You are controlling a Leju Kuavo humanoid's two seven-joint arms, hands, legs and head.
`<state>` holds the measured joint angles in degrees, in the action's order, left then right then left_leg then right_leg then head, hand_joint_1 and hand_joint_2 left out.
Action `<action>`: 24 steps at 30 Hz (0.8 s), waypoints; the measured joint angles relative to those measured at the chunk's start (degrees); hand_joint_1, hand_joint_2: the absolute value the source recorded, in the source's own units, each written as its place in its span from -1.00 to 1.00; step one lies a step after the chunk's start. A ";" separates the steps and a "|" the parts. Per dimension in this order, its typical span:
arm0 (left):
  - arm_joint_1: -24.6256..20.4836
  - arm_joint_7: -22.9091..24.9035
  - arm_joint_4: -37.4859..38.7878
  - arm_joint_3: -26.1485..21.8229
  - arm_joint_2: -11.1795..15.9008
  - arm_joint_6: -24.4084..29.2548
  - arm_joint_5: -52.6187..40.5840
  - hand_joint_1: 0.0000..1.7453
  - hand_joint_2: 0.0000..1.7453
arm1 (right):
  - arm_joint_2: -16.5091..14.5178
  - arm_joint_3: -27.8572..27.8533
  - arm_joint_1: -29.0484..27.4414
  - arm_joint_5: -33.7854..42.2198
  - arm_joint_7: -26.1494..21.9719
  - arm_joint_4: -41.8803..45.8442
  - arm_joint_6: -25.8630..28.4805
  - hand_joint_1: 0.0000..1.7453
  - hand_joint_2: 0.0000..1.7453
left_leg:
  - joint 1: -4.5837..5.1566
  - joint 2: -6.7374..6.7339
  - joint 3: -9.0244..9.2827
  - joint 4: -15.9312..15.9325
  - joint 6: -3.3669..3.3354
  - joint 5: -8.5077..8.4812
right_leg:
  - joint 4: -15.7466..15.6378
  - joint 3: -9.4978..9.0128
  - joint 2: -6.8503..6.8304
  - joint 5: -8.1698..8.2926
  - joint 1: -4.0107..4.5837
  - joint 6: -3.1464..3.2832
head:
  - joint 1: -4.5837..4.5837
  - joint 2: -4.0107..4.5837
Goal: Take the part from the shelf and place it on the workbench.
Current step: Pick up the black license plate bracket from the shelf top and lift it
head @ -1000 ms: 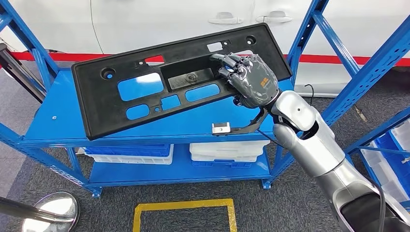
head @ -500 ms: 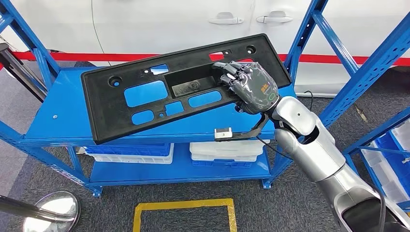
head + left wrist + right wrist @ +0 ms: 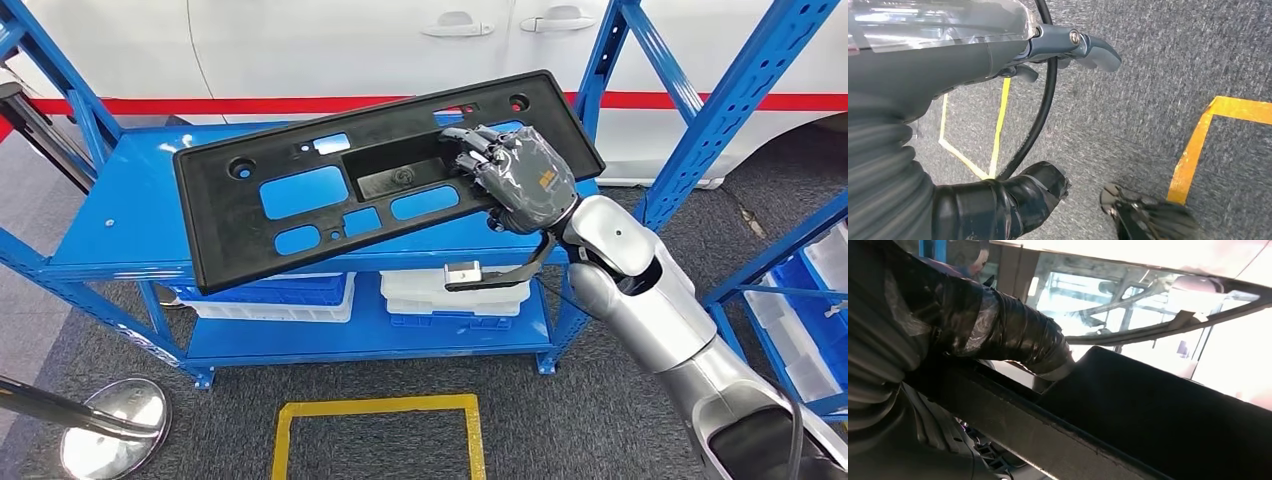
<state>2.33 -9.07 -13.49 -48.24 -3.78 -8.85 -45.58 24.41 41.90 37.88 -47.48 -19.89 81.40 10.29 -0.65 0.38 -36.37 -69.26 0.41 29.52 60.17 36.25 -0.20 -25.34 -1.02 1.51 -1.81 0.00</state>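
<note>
Right hand (image 3: 522,178) grips the black plastic panel (image 3: 380,175) near its right end, fingers hooked into the central recess. Panel sits tilted at frame centre, above the blue shelf (image 3: 120,240). Left hand (image 3: 998,45) hangs over grey carpet (image 3: 1158,100), fingers apart, holding nothing.

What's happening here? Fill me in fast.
The robot's right hand grips a long black plastic part near its right end, holding it tilted over the top of the blue shelf. It hasn't reached a workbench yet. The left hand hangs over grey carpet with yellow floor tape, holding nothing. White bins sit on the lower shelf level, and a white car stands behind.
</note>
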 joint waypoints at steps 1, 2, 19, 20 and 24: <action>-0.16 0.00 -0.01 -0.04 0.01 0.03 -0.04 -1.00 1.00 | -0.02 0.00 0.05 0.03 0.00 0.01 -0.04 1.00 1.00 | 0.13 0.02 3.07 4.34 -0.41 -0.44 | 0.10 0.33 -0.02 0.27 0.11 -0.19 | -0.01 0.00; -0.32 -0.01 -0.01 -0.11 0.01 0.05 -0.11 -1.00 1.00 | -0.04 0.00 0.11 0.09 0.00 0.01 -0.07 1.00 1.00 | 0.28 0.05 5.41 7.89 -0.77 -0.45 | 0.09 0.51 -0.07 0.59 0.15 -0.49 | -0.01 0.00; -0.63 0.02 -0.02 -1.02 -0.11 0.39 -1.69 -1.00 1.00 | 0.04 0.00 -0.11 0.78 0.01 -0.02 -0.39 1.00 1.00 | 0.76 -0.37 -0.31 9.32 -2.07 -5.52 | 0.26 -5.97 0.18 -4.91 0.80 -1.57 | -0.02 0.00; -0.60 0.00 -0.02 -1.03 -0.14 0.39 -1.78 -1.00 1.00 | 0.05 0.00 -0.12 0.78 0.02 0.02 -0.39 1.00 1.00 | 0.81 -0.33 -0.42 9.42 -1.70 -5.97 | 0.02 -5.67 0.16 -4.49 0.75 -1.28 | -0.02 0.00; -0.61 -0.05 -0.02 -1.10 -0.12 0.38 -2.00 -1.00 1.00 | 0.03 0.00 -0.03 0.78 0.03 0.11 -0.41 1.00 1.00 | 0.55 -0.21 -2.45 4.94 -0.45 -0.69 | -0.85 -3.70 -0.28 -2.05 0.07 0.28 | 0.01 0.00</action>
<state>1.71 -9.12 -13.51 -49.34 -3.91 -8.46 -47.58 24.44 41.90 37.85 -46.71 -19.86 81.51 9.88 -0.10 0.18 -38.82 -64.33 -0.04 28.83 59.32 32.55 -0.48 -27.39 -0.95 1.79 -1.80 0.00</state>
